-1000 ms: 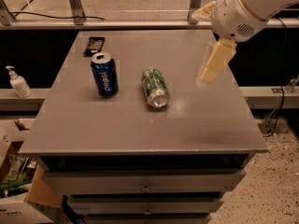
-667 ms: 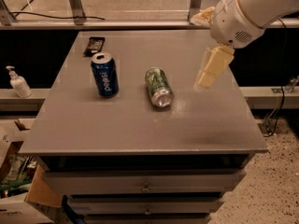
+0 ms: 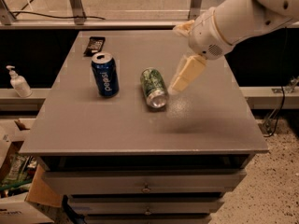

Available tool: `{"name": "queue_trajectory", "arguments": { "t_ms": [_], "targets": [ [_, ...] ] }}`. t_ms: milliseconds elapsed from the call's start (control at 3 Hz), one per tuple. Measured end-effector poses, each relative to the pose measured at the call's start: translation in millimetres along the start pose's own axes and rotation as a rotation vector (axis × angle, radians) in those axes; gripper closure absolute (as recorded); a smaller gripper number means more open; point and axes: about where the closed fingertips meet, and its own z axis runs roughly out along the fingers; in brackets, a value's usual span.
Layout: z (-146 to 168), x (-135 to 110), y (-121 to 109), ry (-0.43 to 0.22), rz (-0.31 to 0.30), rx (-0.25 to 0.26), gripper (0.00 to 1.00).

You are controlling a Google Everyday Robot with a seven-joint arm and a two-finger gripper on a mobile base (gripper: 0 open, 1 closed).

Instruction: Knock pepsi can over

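Starting at the claw, we see the cream-coloured two-finger gripper (image 3: 175, 87) hanging low over the grey flat-topped table (image 3: 140, 125), its tip just beside the right flank of the green aluminium can with a silver top (image 3: 153, 87); whether it touches that can we cannot say, but the claw is wide open. A second ago it hangs further right, well apart from both cans; since then it travels leftward and somewhat lower, and the bulky white arm (image 3: 243, 17) swings in behind it from the upper right. The green can lies on its side, silver end towards us, much where it lies in the earlier views. Beyond it, to its left, the blue aluminium pepsi can with white lettering and a silver top (image 3: 105, 74) stands upright and is unmoved; so we judge the task not yet done. The green can sits between claw and target; we judge the approach must pass over or around it, or it may simply roll the wrong can. Further out, a flat black object (image 3: 95, 45) lies at the table's far left corner; a white pump bottle (image 3: 18, 83) stands on the ledge off to the left.
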Motion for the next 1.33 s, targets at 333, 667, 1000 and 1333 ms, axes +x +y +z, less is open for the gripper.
{"name": "queue_trajectory", "arguments": {
  "t_ms": [333,667,1000,1333],
  "targets": [
    [26.5,-11.4,-4.0,-0.081,0.070,-0.028,0.00],
    [53.6,-25.2,-1.2,-0.165,0.140,-0.071,0.00],
    [79.0,-48.5,5.1,-0.248,0.166,-0.124,0.00],
    [104.9,-72.6,10.1,-0.337,0.162,-0.154,0.00]
  ]
}}
